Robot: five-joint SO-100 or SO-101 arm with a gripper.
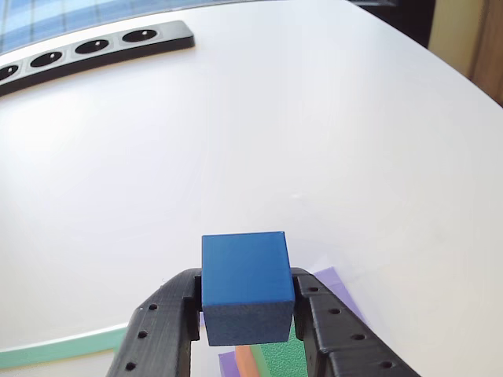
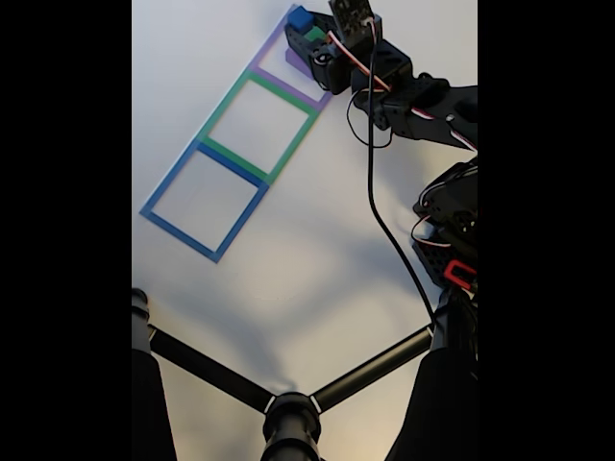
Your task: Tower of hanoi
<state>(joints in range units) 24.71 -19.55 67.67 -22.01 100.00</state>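
**Blue cube held between the black fingers above the purple square**

The small blue matte cube [image 1: 247, 287] sits between the two black perforated plastic fingers [image 1: 161, 330] of the gripper [image 1: 247, 322], which is closed on its left and right sides. In the other view the cube hangs above coloured pieces: an orange strip [image 1: 248, 363], a green textured surface [image 1: 281, 357] and purple tape [image 1: 339, 289] on the white round table [image 1: 314, 141]. I cannot tell whether the cube touches what is under it.

In the fixed view the cube [image 2: 300, 17] is at the top of the picture, over the purple-outlined square [image 2: 288, 69], which is the first of three taped squares in a row; then come the green-outlined square [image 2: 258, 127] and the blue-outlined square [image 2: 204, 204]. Both of these are bare inside. This view also shows the black arm [image 2: 413, 101] with its cables and a black tripod stand [image 2: 288, 413] at the bottom.

The other view shows at the far edge of the table a long black strip with round sockets [image 1: 86, 49], probably a power strip. No writing or brand can be read in either picture
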